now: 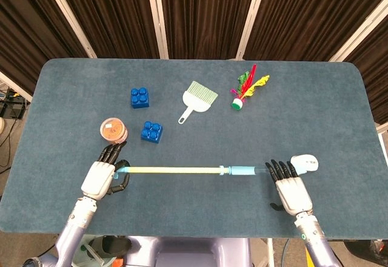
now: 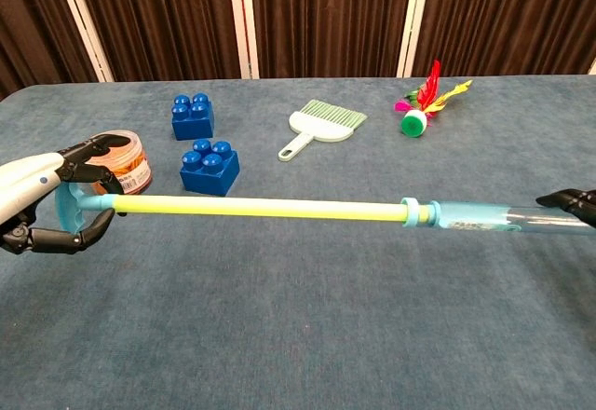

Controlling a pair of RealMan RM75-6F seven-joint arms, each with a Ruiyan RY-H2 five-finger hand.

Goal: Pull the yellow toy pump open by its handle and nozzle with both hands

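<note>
The yellow toy pump (image 1: 176,170) lies drawn out long across the near part of the table, its yellow rod (image 2: 261,208) running left to right. My left hand (image 1: 100,176) grips the light blue handle (image 2: 67,200) at the rod's left end, fingers above and thumb below. The blue barrel (image 1: 242,170) ends in a white nozzle (image 1: 305,162) at the right. My right hand (image 1: 291,191) lies flat and open just nearer than the barrel. Its fingertips (image 2: 570,201) reach over the clear tube and grip nothing.
Two blue bricks (image 1: 140,97) (image 1: 151,131) and an orange-lidded jar (image 1: 113,130) stand just behind my left hand. A green dustpan brush (image 1: 197,98) and a feathered shuttlecock (image 1: 245,88) lie further back. The table's front edge (image 1: 194,233) runs close below both hands.
</note>
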